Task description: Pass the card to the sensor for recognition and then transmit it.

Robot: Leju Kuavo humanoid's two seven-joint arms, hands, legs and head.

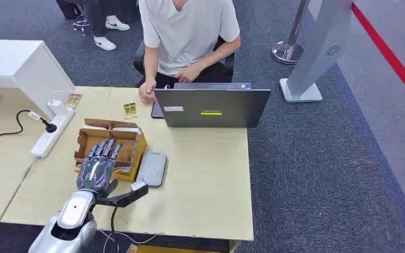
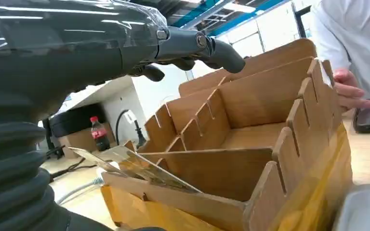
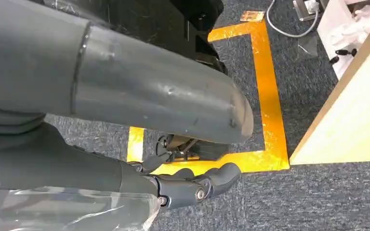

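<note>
The left hand (image 1: 99, 167) hovers empty, fingers (image 1: 105, 148) spread over the wooden box (image 1: 133, 138); a card (image 2: 139, 168) (leaning, clear) sits under them. The grey sensor (image 1: 152, 167) lies beside the thumb. The right hand (image 3: 192, 185) hangs empty, fingers nearly straight.

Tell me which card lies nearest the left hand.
The card leaning in the wooden box under the left hand; the other two cards lie beyond on the table.

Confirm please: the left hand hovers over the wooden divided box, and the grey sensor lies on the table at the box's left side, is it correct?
Not quite. The sensor lies at the right side of the box, not the left, as the head view shows. The rest holds: the left hand hovers over the wooden divided box, and the sensor lies on the table.
</note>
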